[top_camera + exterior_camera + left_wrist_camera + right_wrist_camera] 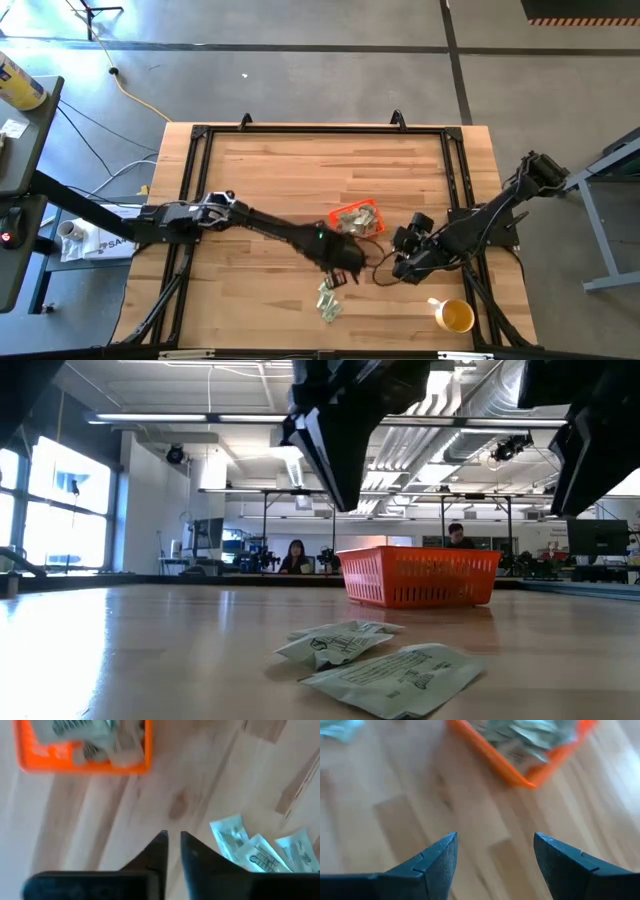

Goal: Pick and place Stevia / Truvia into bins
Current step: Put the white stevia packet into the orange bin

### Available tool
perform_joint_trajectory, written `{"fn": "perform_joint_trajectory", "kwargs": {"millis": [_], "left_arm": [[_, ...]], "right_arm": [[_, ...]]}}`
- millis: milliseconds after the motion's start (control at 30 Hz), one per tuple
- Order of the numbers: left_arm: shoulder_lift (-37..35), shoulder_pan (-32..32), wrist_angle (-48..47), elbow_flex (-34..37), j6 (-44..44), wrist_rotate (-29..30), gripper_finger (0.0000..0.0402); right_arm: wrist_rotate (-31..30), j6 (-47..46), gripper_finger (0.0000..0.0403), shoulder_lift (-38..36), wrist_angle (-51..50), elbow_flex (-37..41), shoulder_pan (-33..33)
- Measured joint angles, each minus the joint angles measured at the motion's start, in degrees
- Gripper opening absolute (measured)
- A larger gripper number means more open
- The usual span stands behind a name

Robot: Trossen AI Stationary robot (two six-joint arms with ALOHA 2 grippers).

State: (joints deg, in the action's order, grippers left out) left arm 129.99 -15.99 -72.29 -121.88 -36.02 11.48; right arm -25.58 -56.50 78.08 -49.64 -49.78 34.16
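Pale green and white Stevia packets (328, 300) lie flat on the wooden table (260, 170) near its front edge, and up to three show in the left wrist view (260, 854). More packets (80, 735) fill the orange bin (355, 218), which stands on the table just beyond them. My left gripper (173, 844) hangs above bare wood between the bin and the loose packets. It points down, with a narrow gap between its fingers and nothing in it. My right gripper (495, 842) hovers partly open and empty to the right of the bin (517, 770).
A yellow-and-white cup (455, 316) stands at the table's front right corner. A black frame (300, 130) runs along the table's far and side edges. Bare wood stretches over the left and far parts. People (295, 556) sit in the room behind.
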Motion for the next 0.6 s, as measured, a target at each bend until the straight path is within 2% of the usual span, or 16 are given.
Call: {"fn": "perform_joint_trajectory", "kwargs": {"millis": [200, 300, 433, 600], "left_arm": [[0.0, -4.5, -1.7, 3.1, -8.4, 2.0, 0.018], [0.0, -6.1, -2.2, 4.4, -10.4, 2.0, 0.0225], [0.0, -8.4, -1.8, 4.9, -11.7, 2.0, 0.0255], [0.0, -12.4, -1.9, 5.2, -17.0, 3.3, 0.0253]], "right_arm": [[2.2, 7.4, 0.0252, 0.3, 13.5, 0.0, 2.0], [3.0, 6.9, 0.0252, 1.7, 19.1, 0.0, 2.8], [3.1, -1.1, 0.0252, 4.7, 23.7, 0.0, 3.1], [3.0, -15.2, 0.0252, 8.3, 24.6, 0.0, 3.2]]}}
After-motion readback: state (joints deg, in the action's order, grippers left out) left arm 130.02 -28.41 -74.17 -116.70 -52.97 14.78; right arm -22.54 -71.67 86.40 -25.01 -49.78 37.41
